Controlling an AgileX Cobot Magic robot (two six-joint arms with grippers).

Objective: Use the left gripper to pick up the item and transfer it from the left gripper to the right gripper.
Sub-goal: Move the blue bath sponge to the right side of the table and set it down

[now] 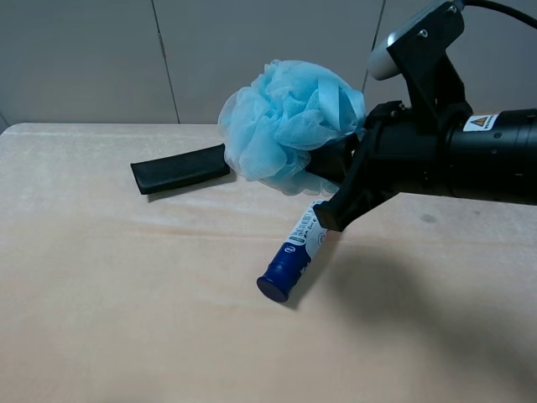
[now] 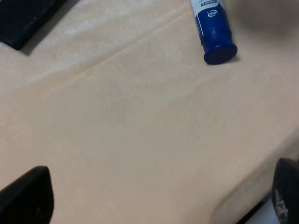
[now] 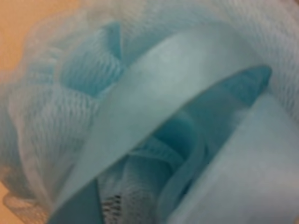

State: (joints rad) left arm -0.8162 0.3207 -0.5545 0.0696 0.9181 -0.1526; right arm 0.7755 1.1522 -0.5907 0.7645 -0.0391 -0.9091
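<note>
The item, a fluffy light blue mesh bath pouf [image 1: 285, 126], hangs in the air above the back of the table. My right gripper [image 1: 333, 170] reaches in from the right and is shut on its right side. In the right wrist view the pouf [image 3: 154, 112] fills the frame with mesh and ribbon folds and hides the fingers. My left gripper [image 2: 156, 196] is open and empty, well above bare table. Only its two black fingertips [image 2: 25, 196] show, far apart. The left arm is out of the exterior high view.
A blue-and-white tube [image 1: 294, 256] lies on the beige table [image 1: 126, 294] under the right gripper, and also shows in the left wrist view [image 2: 213, 28]. A black flat case [image 1: 179, 169] lies at the back left, its corner in the left wrist view [image 2: 23, 16].
</note>
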